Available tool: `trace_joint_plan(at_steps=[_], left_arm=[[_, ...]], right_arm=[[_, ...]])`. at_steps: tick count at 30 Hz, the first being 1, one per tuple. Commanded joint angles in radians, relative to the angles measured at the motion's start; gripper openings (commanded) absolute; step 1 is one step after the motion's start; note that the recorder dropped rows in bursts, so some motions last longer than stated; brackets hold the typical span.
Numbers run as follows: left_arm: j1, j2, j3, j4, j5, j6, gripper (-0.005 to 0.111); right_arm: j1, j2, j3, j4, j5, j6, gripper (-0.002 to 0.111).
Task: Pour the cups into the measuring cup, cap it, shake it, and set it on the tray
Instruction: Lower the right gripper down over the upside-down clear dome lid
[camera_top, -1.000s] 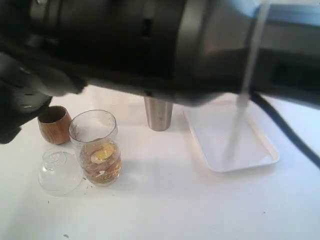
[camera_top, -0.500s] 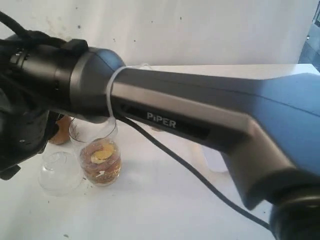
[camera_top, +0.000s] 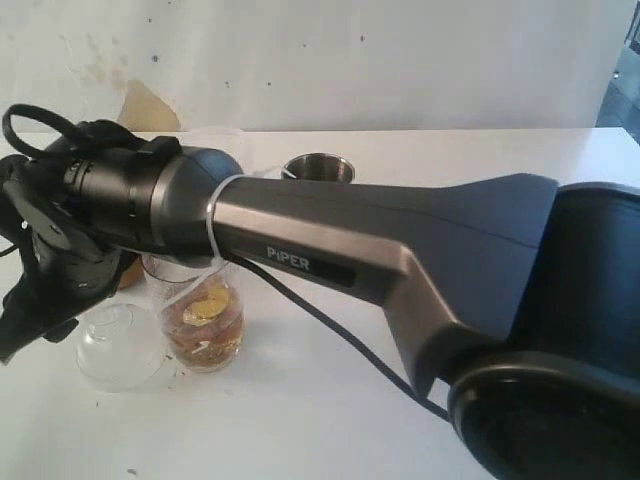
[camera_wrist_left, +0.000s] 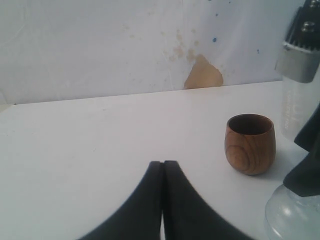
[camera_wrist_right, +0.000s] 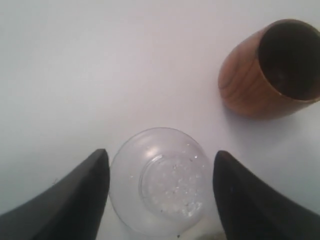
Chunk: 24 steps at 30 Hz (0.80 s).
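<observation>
Right tool (camera_wrist_right: 161, 153) apart above clear dome lid (camera_wrist_right: 160, 187), left tool (camera_wrist_left: 162, 163) pressed together, empty

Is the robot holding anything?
Nothing. The left gripper is shut and empty; the right gripper hangs open over the clear dome lid, not gripping it.

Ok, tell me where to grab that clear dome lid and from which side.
Grip the dome lid across its round wall near the rim, coming straight down. It seems to sit rim-down on the table, widest at the bottom, and the right arm's open jaws are still above it.
</observation>
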Motion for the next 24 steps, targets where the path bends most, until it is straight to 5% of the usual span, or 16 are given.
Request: trace_joint_plan(at_steps=[1, 24], left_arm=[[0.003, -0.005, 0.006, 0.008, -0.013, -0.001, 0.000], [0.003, -0.005, 0.006, 0.008, -0.013, -0.001, 0.000]], right_arm=[[-0.007, 0.000, -0.005, -0.035, 0.032, 0.006, 0.057], [-0.007, 0.000, -0.003, 0.029, 0.011, 0.000, 0.057]])
